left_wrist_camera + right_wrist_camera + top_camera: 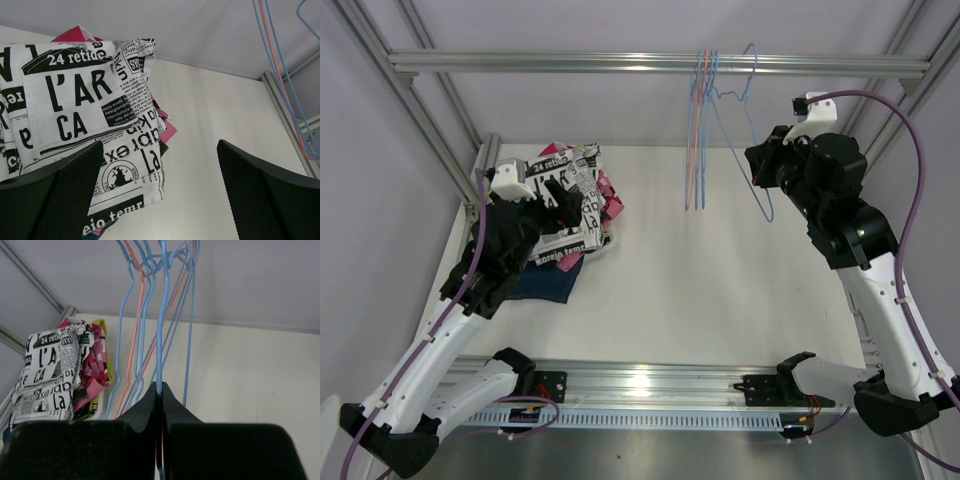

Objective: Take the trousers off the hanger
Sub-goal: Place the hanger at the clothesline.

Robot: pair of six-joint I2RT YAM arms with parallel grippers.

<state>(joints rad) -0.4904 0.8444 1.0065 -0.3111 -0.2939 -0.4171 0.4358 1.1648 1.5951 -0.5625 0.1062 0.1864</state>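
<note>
while r gripper [161,390] pinches blue hanger [161,330], pink hanger [131,347] hangs beside.

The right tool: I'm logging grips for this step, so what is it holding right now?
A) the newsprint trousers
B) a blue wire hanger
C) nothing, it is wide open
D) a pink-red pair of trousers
B: in the right wrist view the right tool is shut on the blue hanger, whose wire rises straight from between its fingertips.

Matt cloth on newsprint trousers [75,100]; hanger [160,315] glossy wire, probably coated; table [720,280] smooth.
</note>
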